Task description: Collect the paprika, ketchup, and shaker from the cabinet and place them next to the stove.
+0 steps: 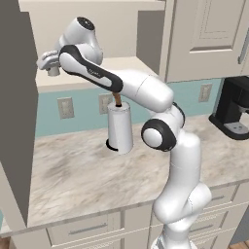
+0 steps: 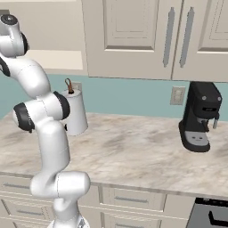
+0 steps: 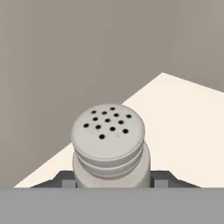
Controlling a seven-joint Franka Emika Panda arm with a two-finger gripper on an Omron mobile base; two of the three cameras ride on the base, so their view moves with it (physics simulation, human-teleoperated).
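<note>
While your arm reaches up into the open cabinet, your gripper sits on the inner shelf with its jaws closed on the shaker; in the hand view you see the shaker's perforated rounded top between the two dark finger tips, standing upright on the pale shelf; below, on the marbled counter, a paper towel roll stands against the blue backsplash, and a black coffee machine sits well apart to its right.
</note>
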